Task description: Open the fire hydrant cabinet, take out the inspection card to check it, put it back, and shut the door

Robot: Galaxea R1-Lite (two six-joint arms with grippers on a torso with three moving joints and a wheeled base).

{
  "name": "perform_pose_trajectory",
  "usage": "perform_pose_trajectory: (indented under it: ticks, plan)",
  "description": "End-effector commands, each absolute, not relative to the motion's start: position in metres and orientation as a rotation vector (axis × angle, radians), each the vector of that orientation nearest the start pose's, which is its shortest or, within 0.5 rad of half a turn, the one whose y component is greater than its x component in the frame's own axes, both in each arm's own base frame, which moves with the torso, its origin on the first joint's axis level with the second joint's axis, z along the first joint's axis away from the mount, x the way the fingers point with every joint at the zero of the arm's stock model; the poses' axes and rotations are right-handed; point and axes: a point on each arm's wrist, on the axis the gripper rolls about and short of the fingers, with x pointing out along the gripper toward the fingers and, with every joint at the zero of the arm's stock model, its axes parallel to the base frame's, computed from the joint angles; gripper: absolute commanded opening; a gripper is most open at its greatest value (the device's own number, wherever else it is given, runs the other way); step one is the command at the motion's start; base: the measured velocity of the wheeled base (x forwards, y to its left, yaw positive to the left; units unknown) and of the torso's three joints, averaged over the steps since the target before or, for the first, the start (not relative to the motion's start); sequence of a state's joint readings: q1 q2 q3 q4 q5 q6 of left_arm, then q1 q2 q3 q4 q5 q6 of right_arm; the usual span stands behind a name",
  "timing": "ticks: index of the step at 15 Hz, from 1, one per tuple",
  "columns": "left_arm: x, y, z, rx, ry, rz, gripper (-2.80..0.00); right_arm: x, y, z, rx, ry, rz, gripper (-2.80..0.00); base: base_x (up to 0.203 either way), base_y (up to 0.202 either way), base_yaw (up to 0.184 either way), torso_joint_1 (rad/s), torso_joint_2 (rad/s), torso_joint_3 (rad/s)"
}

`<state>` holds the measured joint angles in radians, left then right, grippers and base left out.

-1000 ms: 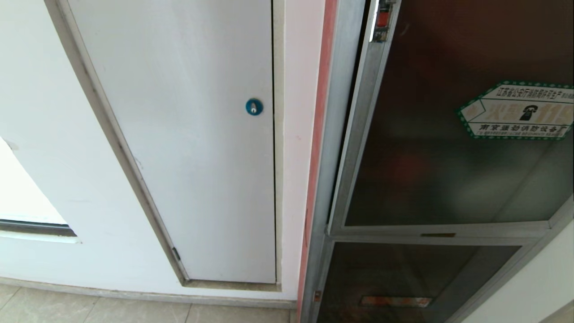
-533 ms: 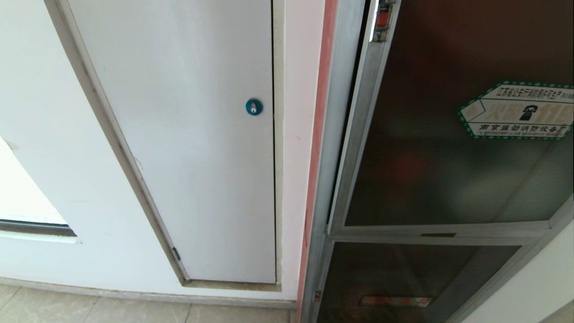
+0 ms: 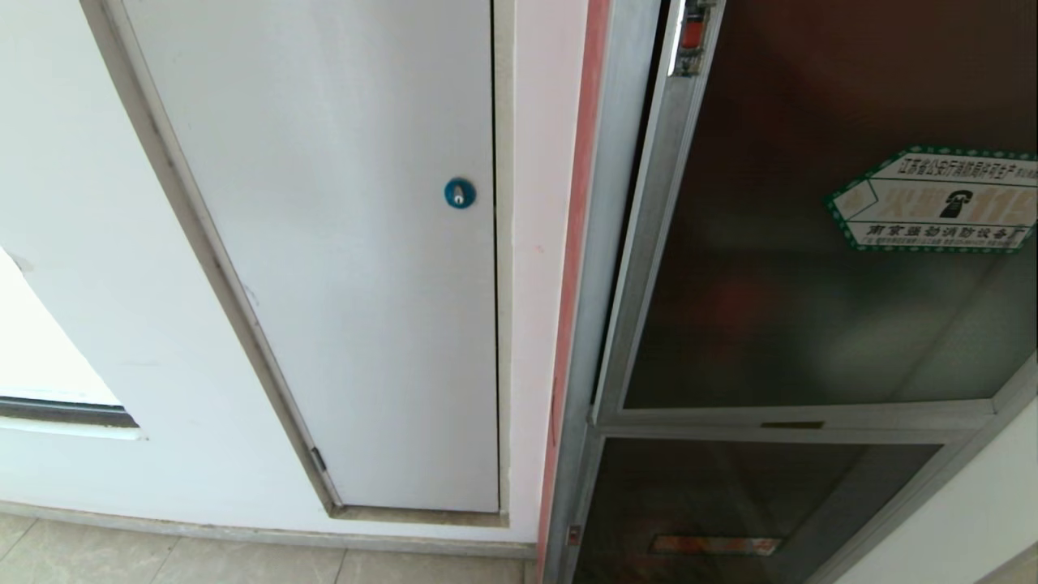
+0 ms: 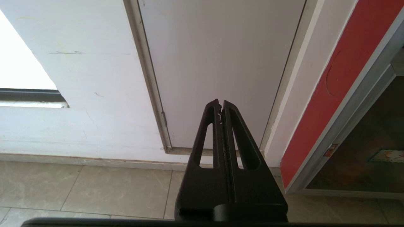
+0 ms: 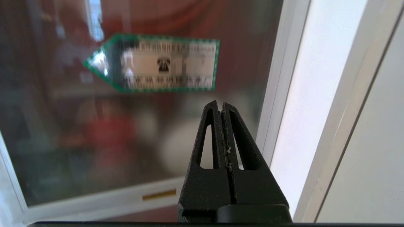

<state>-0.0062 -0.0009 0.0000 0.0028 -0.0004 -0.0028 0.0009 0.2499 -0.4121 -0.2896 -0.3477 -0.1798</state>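
Two sets of jaws, both clenched on nothing: my right gripper [image 5: 222,105] points at the door [image 3: 811,284], low on the tinted glass under the green-edged sticker [image 5: 157,64] and near the frame edge; my left gripper [image 4: 220,103] hangs parked toward the white panel door [image 3: 340,243]. The door looks nearly shut against the fire hydrant cabinet [image 3: 604,243]. My worry: clenched jaws sliding off smooth glass, or prodding the pane instead of catching the frame, so the door never swings. Behind the dark glass I make out only red and pale blurs; the inspection card is not visible, and I see no clear handle
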Motion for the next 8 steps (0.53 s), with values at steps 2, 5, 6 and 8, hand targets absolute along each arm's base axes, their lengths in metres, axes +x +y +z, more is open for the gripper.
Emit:
perform_pose_trajectory:
  ticks: [2,5,6,8]
  plan:
    - [-0.0227,0.0001,0.0747,-0.003,0.005,-0.006,-2.80,-0.0581,-0.0073,0.2144,-0.103,-0.495,-0.404,-2.80,0.000,0.000,0.000,0.000,0.00,0.000]
    - [-0.0227,0.0001,0.0747,-0.003,0.005,-0.006,-2.80,-0.0552,-0.0072,0.2114,-0.129,-0.421,-0.400,-2.80,0.000,0.000,0.000,0.000,0.00,0.000]
    - [-0.0227,0.0001,0.0747,-0.003,0.005,-0.006,-2.80,-0.0542,-0.0071,0.2127,-0.129,-0.392,-0.395,-2.80,0.000,0.000,0.000,0.000,0.00,0.000]
    - [-0.0227,0.0001,0.0747,-0.003,0.005,-0.006,-2.80,-0.0583,-0.0071,0.2100,-0.110,-0.408,-0.357,-2.80,0.000,0.000,0.000,0.000,0.00,0.000]
